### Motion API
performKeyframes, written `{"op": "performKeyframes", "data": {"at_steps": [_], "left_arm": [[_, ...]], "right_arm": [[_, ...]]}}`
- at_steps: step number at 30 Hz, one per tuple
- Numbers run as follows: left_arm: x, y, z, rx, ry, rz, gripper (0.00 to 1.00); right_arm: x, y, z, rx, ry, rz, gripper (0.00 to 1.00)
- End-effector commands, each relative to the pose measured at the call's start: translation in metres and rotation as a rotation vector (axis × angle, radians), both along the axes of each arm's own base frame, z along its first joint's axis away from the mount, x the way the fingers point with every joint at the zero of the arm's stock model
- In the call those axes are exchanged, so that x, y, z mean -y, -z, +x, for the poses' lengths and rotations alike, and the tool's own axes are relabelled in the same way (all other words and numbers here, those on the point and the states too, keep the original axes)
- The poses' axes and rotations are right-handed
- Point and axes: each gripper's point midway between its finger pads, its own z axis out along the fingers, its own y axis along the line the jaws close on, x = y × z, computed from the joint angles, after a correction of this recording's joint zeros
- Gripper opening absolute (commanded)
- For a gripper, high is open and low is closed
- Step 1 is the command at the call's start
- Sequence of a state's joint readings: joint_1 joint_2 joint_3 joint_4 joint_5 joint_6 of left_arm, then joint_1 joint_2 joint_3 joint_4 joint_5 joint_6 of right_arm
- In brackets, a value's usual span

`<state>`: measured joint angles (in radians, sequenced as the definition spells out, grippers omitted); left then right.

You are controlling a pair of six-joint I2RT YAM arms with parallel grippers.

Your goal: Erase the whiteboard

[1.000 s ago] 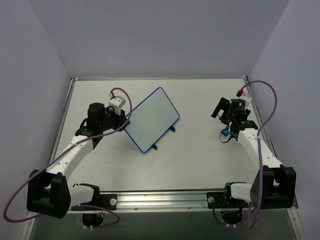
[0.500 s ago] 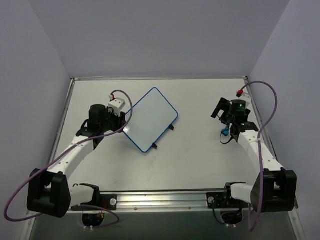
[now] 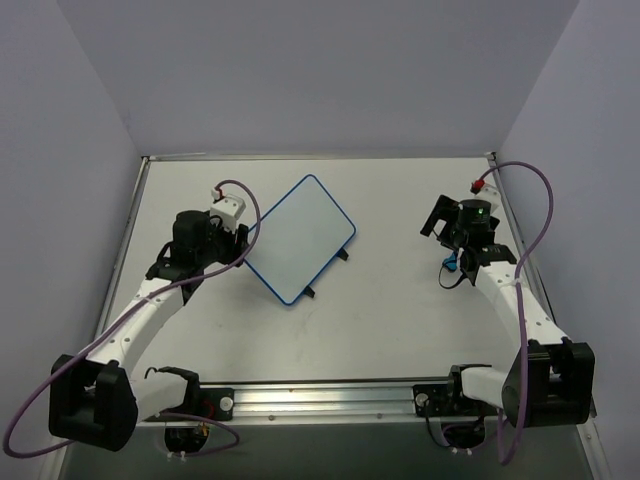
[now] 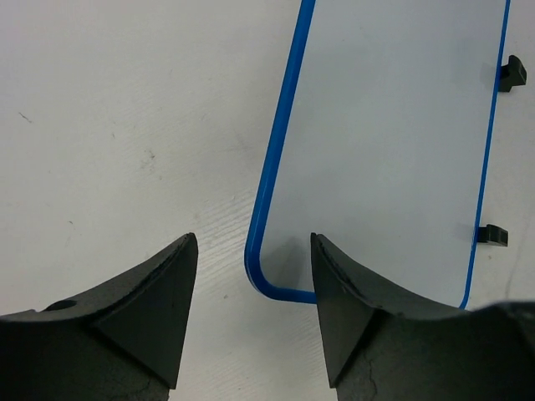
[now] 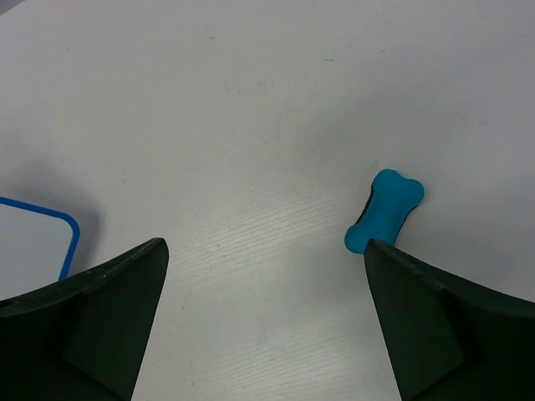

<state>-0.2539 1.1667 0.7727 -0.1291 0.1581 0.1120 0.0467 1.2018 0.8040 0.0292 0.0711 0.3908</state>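
The whiteboard (image 3: 300, 240), white with a thin blue frame and two black feet, lies tilted on the table left of centre, and I see no marks on it. My left gripper (image 3: 244, 243) is open at the board's left corner. In the left wrist view the board's (image 4: 384, 142) blue corner lies between the open fingers of the left gripper (image 4: 253, 242), untouched. My right gripper (image 3: 441, 243) is wide open and empty over the table at the right. In the right wrist view the right gripper (image 5: 263, 246) has bare table between its fingers.
A small blue bone-shaped eraser (image 5: 384, 209) lies on the table just beside my right finger; it also shows in the top view (image 3: 452, 264). A raised metal rim (image 3: 320, 157) runs along the table's far edge, and purple-grey walls close in three sides.
The whiteboard and my left gripper shifted slightly left, then the left arm drew back a little toward its base. The right arm has barely moved.
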Motion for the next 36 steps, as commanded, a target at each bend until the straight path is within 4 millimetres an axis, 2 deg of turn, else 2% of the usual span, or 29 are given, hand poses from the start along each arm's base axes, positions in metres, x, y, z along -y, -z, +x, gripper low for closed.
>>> {"op": "performKeyframes", "data": {"at_steps": [1,2,3,4,5,6,8,9,10,11,12,13,14,15,16,18,19,20,21,22,24,27,31,36], "left_arm": [[-0.004,-0.031,0.003,0.077,-0.030,-0.016,0.64],[-0.005,-0.034,0.003,0.084,-0.034,-0.017,0.65],[-0.006,-0.037,0.003,0.094,-0.039,-0.017,0.82],[-0.007,-0.047,0.003,0.119,-0.043,-0.019,0.91],[-0.010,-0.053,0.003,0.132,-0.058,-0.022,0.92],[-0.012,-0.060,0.003,0.148,-0.072,-0.024,0.97],[-0.028,-0.088,0.001,0.203,-0.158,-0.017,0.94],[-0.039,-0.100,0.001,0.223,-0.222,-0.009,0.94],[-0.064,-0.107,-0.009,0.222,-0.348,0.035,0.94],[-0.078,-0.130,-0.014,0.250,-0.433,0.024,0.94],[-0.093,-0.138,-0.023,0.254,-0.509,0.037,0.94],[-0.119,-0.143,-0.045,0.241,-0.637,0.068,0.94],[-0.130,-0.156,-0.058,0.259,-0.707,0.042,0.94],[-0.139,-0.161,-0.070,0.266,-0.753,0.043,0.94],[-0.150,-0.169,-0.094,0.290,-0.784,0.036,0.94],[-0.165,-0.179,-0.119,0.332,-0.861,0.004,0.94],[-0.171,-0.186,-0.141,0.367,-0.878,-0.029,0.94],[-0.174,-0.189,-0.152,0.385,-0.885,-0.050,0.94],[-0.177,-0.197,-0.168,0.428,-0.885,-0.088,0.94],[-0.179,-0.197,-0.176,0.430,-0.883,-0.090,0.94],[-0.183,-0.206,-0.194,0.471,-0.874,-0.105,0.94],[-0.189,-0.210,-0.212,0.487,-0.880,-0.108,0.94],[-0.183,-0.224,-0.218,0.509,-0.799,-0.106,0.94],[-0.183,-0.228,-0.219,0.522,-0.773,-0.086,0.94]], "right_arm": [[-0.002,-0.011,0.001,0.043,-0.014,-0.013,1.00],[-0.002,-0.011,0.001,0.043,-0.017,-0.013,1.00],[-0.003,-0.011,0.001,0.041,-0.019,-0.013,1.00],[-0.003,-0.010,0.001,0.040,-0.019,-0.013,1.00],[-0.003,-0.011,0.001,0.043,-0.021,-0.015,1.00],[-0.007,-0.013,0.001,0.047,-0.032,-0.014,1.00],[-0.009,-0.020,-0.003,0.056,-0.034,-0.037,1.00],[-0.026,-0.038,-0.007,0.108,-0.073,-0.053,1.00],[-0.026,-0.051,-0.011,0.142,-0.049,-0.094,1.00],[-0.033,-0.067,-0.019,0.184,-0.067,-0.113,1.00],[-0.053,-0.081,-0.025,0.202,-0.117,-0.125,1.00],[-0.055,-0.093,-0.029,0.215,-0.109,-0.141,1.00],[-0.048,-0.098,-0.038,0.194,-0.074,-0.189,1.00],[-0.048,-0.108,-0.043,0.202,-0.068,-0.205,1.00],[-0.055,-0.133,-0.045,0.242,-0.076,-0.200,1.00],[-0.049,-0.142,-0.058,0.214,-0.077,-0.240,1.00],[-0.049,-0.161,-0.061,0.239,-0.080,-0.232,1.00],[-0.046,-0.159,-0.067,0.208,-0.086,-0.252,1.00],[-0.039,-0.165,-0.073,0.206,-0.076,-0.275,1.00],[-0.033,-0.169,-0.077,0.203,-0.061,-0.295,1.00],[-0.011,-0.181,-0.090,0.202,0.019,-0.351,1.00],[-0.003,-0.194,-0.110,0.243,0.043,-0.360,1.00],[0.010,-0.207,-0.131,0.302,0.047,-0.344,1.00],[0.027,-0.215,-0.159,0.362,0.043,-0.336,1.00]]}}
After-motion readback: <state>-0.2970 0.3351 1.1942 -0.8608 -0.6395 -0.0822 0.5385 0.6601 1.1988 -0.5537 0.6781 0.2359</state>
